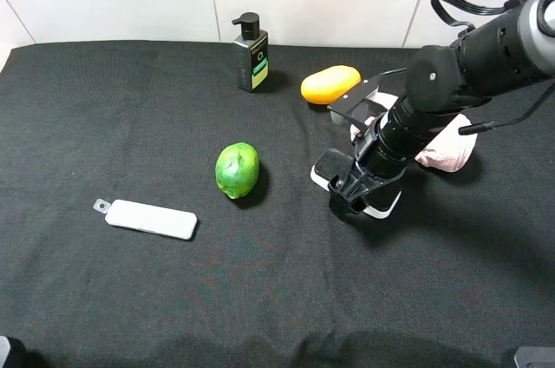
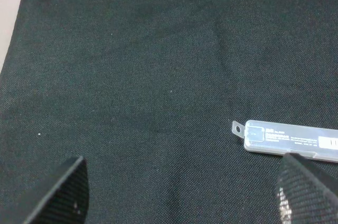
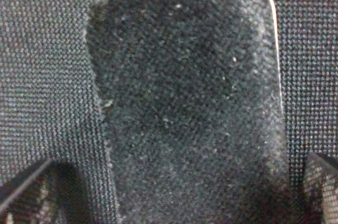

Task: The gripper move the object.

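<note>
The right tool is hovering over the eraser, fingers spread wide and straddling its width, its long axis running between them.

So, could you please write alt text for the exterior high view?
The right arm's tool reaches down over a black-topped eraser on a black cloth. Nearby: a green fruit, an orange fruit, a pump bottle, a white bar, a pink towel.
</note>
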Available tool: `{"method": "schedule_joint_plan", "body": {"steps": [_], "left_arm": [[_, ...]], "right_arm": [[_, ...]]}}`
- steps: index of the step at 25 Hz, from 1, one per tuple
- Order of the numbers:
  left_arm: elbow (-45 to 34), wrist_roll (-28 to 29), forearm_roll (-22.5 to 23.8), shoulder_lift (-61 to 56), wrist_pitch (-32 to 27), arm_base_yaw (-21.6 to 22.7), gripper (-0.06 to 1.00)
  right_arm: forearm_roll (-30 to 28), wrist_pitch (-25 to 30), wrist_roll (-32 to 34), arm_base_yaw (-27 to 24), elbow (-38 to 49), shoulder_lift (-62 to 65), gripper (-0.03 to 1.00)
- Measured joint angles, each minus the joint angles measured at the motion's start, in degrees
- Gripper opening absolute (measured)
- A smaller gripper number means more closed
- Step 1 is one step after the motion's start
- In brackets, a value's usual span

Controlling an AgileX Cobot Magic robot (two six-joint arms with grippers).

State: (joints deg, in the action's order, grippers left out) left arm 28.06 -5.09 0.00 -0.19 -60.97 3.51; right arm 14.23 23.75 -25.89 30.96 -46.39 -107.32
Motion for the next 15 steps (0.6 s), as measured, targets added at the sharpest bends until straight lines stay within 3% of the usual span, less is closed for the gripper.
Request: {"method": "schedule_joint_plan", "body": {"steps": [3, 12, 15], "left_arm": [[0.0, 0.0, 0.0, 0.0, 0.0, 0.0, 0.76], [0.0, 0.0, 0.0, 0.0, 0.0, 0.0, 0.76], [0.0, 0.0, 0.0, 0.0, 0.0, 0.0, 0.76]], "right_arm": [[0.2, 0.1, 0.0, 0.0, 0.0, 0.0, 0.68], [0.4, 0.2, 0.0, 0.0, 0.0, 0.0, 0.48], [0.4, 0.2, 0.0, 0.0, 0.0, 0.0, 0.46]]}}
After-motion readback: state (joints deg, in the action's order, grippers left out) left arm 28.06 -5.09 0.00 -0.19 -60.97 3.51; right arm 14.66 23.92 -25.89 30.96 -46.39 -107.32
